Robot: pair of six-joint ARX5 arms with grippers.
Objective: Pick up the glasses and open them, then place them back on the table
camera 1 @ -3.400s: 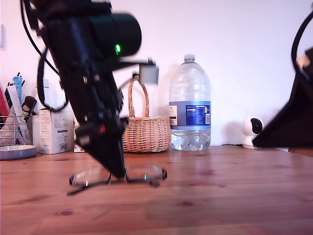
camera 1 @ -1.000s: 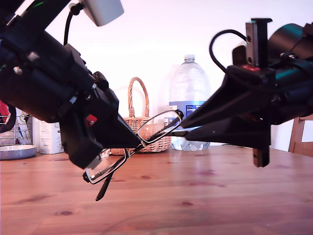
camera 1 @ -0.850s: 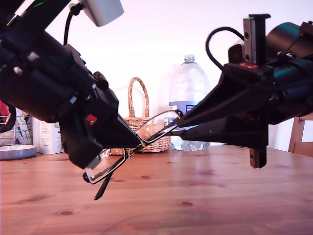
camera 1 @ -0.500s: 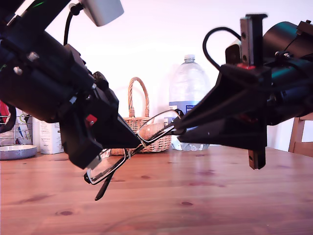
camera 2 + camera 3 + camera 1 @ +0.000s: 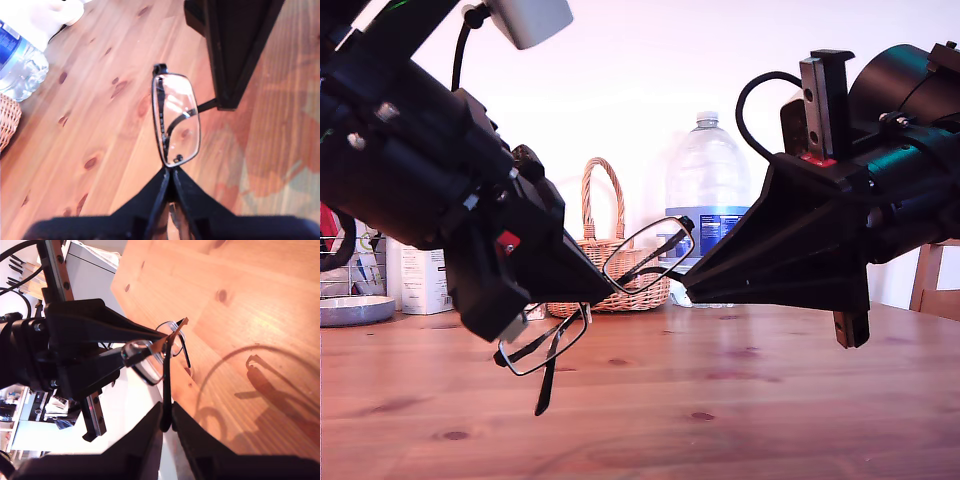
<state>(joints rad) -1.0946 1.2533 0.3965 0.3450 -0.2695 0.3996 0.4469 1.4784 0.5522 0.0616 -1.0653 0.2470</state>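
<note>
Exterior view: glasses [image 5: 620, 290] held above worktop [image 5: 740, 400], first end effector [image 5: 170, 182] clenched on the bridge as anchor, second end effector [image 5: 166, 425] apparently pinching a temple to swing it open.

A home setting: a reddish-brown wooden table [image 5: 740, 400] against a plain white wall, holding a wicker basket [image 5: 610, 270], a large plastic water bottle [image 5: 708, 190], a small white security camera [image 5: 60, 12], a carton [image 5: 425, 270] and a wire rack of household items [image 5: 350, 265]; a wooden chair back [image 5: 935, 275] stands at the exterior view's right.
</note>
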